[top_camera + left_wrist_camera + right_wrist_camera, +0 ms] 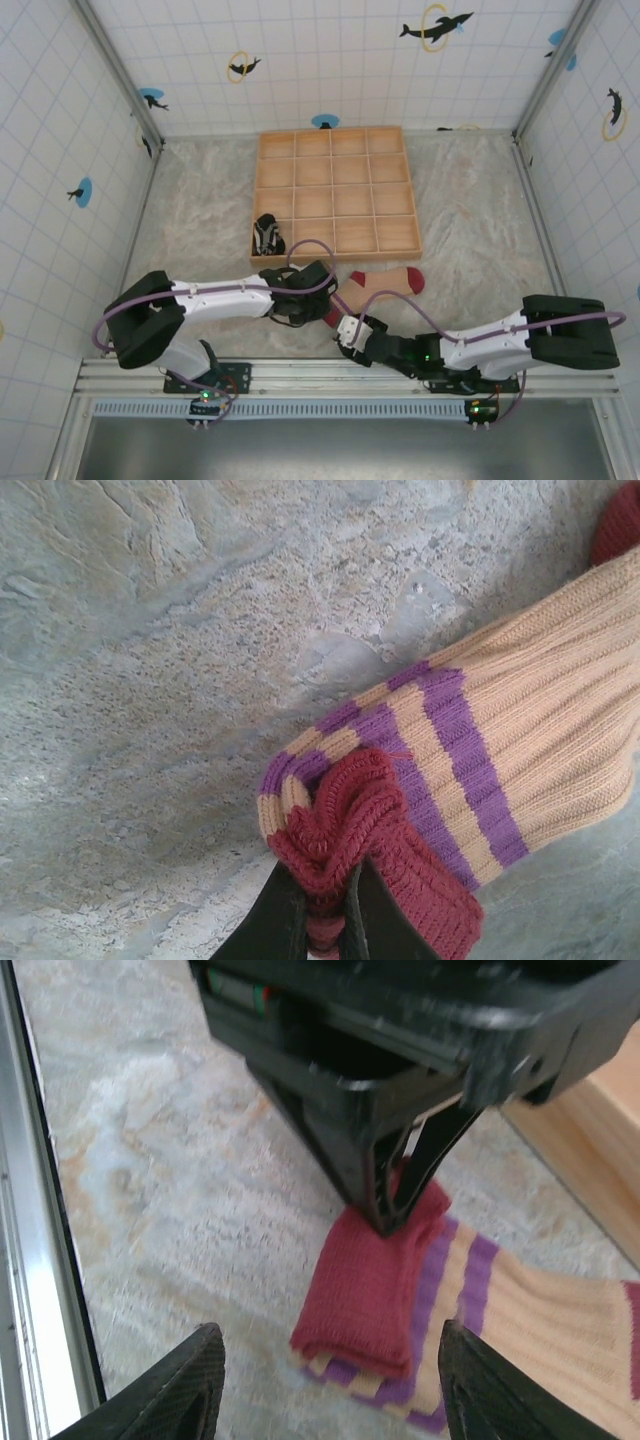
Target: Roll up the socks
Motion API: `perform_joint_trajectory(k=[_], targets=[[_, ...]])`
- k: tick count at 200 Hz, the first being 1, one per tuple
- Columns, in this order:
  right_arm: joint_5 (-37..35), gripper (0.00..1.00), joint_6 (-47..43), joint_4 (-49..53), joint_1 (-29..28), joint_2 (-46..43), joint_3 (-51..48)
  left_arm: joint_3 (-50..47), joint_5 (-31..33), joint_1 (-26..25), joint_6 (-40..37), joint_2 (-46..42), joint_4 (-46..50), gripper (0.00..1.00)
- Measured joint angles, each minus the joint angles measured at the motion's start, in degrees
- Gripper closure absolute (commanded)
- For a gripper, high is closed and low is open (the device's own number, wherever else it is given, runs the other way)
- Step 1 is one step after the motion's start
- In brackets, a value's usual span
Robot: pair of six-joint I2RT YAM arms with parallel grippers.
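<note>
Sandy, mottled tabletop [200,230] inside white tiled walls carries the tan sock [385,282], just in front of the wooden tray [335,185]. Its long axis runs across the table, roughly along the near edge, with the dark red toe [414,280] to the right and the cuff [365,1295] to the left, between the two arms. The left gripper [325,920] is pinching the dark red cuff, which lies folded once over the purple stripes, so the rolling looks barely started. The right gripper [330,1385] hovers with its fingers spread just short of the fold, holding nothing. Next, the fold needs turning toward the toe, probably with the right fingers pinning the leg flat. The striped sock [266,236] sits bunched in the tray's near left corner.
</note>
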State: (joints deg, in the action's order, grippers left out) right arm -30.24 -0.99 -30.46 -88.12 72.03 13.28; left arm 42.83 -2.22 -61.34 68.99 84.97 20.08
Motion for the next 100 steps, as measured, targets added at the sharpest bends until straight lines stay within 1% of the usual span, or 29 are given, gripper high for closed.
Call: perform_joint_trajectory(k=[24, 56, 100], targets=[[-0.7, 0.42, -1.2, -2.69, -0.02, 0.63, 0.02, 0.0, -0.96, 0.0, 0.0, 0.0, -0.5, 1.0], [-1.16, 0.44, -2.69, -4.42, 0.02, 4.02, 0.09, 0.0, -1.97, 0.28, -0.02, 0.0, -1.11, 1.0], [-0.63, 0.48, -3.72, -5.75, 1.9, 8.26, 0.7, 0.0, -3.19, 1.42, -0.2, -0.33, -1.14, 1.0]])
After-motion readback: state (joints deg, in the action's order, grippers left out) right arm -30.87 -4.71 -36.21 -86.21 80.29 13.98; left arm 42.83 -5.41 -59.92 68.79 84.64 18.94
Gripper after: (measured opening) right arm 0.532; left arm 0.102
